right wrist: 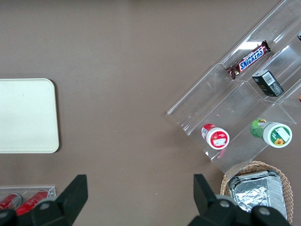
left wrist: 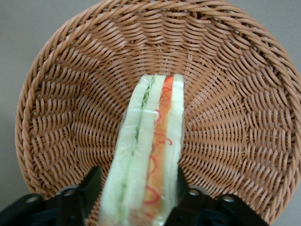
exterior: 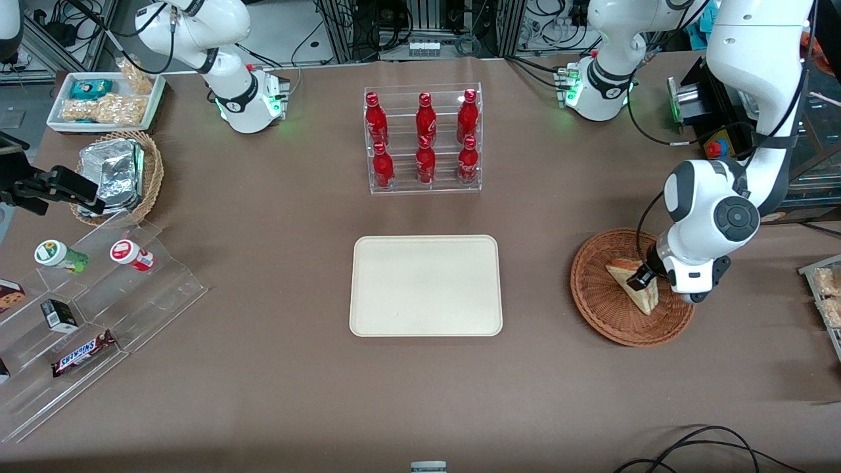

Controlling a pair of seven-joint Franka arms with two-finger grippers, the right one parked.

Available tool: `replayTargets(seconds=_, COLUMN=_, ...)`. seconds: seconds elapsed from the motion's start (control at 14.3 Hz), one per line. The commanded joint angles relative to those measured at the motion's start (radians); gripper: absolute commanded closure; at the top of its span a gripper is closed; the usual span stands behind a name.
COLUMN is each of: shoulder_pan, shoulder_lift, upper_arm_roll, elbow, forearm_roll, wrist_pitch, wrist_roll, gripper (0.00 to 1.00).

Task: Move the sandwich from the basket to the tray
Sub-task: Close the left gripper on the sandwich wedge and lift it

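The sandwich point(exterior: 636, 288), a white-bread wedge with red and green filling, stands on edge in the reddish-brown wicker basket point(exterior: 591, 289) toward the working arm's end of the table. My left gripper point(exterior: 642, 278) is down in the basket, and its black fingers point(left wrist: 89, 188) press against both bread faces of the sandwich point(left wrist: 150, 141). The basket's woven wall point(left wrist: 235, 94) curves all round it. The gripper point(left wrist: 138, 190) is shut on the sandwich. The cream tray point(exterior: 426, 286) lies flat and bare at the table's middle, beside the basket; two of the tray's corners point(right wrist: 26, 115) show in the right wrist view.
A clear rack of red bottles point(exterior: 424, 141) stands farther from the front camera than the tray. Toward the parked arm's end are a tan basket with foil packets point(exterior: 121, 174), a white snack tray point(exterior: 105, 98) and a clear stepped stand point(exterior: 85, 309). Snack packs point(exterior: 828, 295) lie at the working arm's table edge.
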Motion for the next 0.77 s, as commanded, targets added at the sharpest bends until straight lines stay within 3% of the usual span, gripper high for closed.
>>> replayTargets(seconds=0.0, shoulder_pan=-0.006, shoulder_lift=-0.010, upper_arm_roll=-0.007, elbow=0.036, forearm_roll=-0.007, wrist_pitch=-0.078, wrist_roll=-0.023, gripper=0.91)
replayTargets(seconds=0.28, shoulder_pan=-0.020, shoulder_lift=-0.012, upper_arm_roll=-0.017, elbow=0.194, forearm_roll=-0.005, wrist_pitch=-0.343, wrist_roll=-0.008, gripper=0.92)
replayTargets(seconds=0.7, shoulder_pan=-0.168, shoulder_lift=0.009, upper_arm_roll=-0.056, elbow=0.248, forearm_roll=-0.001, wrist_pitch=-0.357, wrist_roll=-0.003, gripper=0.93)
